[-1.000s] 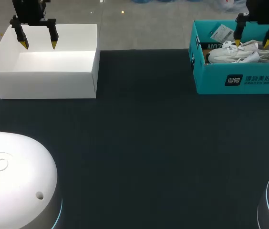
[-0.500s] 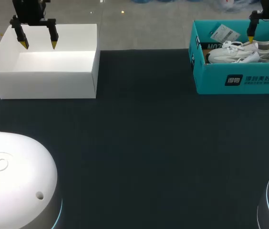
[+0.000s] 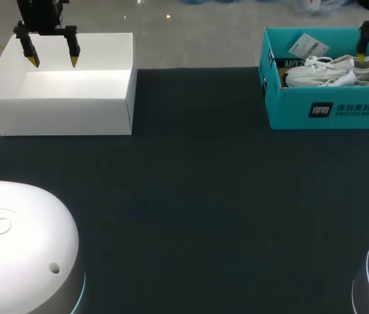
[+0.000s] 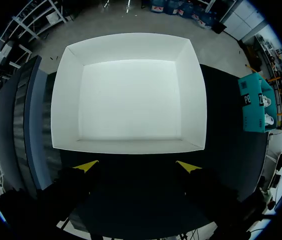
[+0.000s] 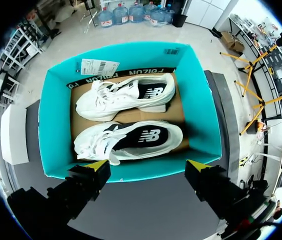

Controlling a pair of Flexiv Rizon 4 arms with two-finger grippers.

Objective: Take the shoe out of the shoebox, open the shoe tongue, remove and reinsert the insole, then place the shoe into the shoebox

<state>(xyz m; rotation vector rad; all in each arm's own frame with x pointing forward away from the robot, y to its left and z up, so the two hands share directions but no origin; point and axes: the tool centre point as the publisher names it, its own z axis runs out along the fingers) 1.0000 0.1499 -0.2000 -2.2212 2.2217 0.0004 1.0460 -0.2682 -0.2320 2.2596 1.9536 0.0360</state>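
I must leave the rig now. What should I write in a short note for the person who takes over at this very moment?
Left claw: open, empty, hanging above the empty white box.
Right claw: open, empty, above the teal shoebox, over its wall nearest the claw.
Things: both white shoes sit upright in the shoebox, the front shoe just ahead of the right claw, the back shoe beyond it.
Done: nothing; no shoe is out.
Left: lift one shoe out, open its tongue, remove and reinsert the insole, return the shoe to the shoebox.
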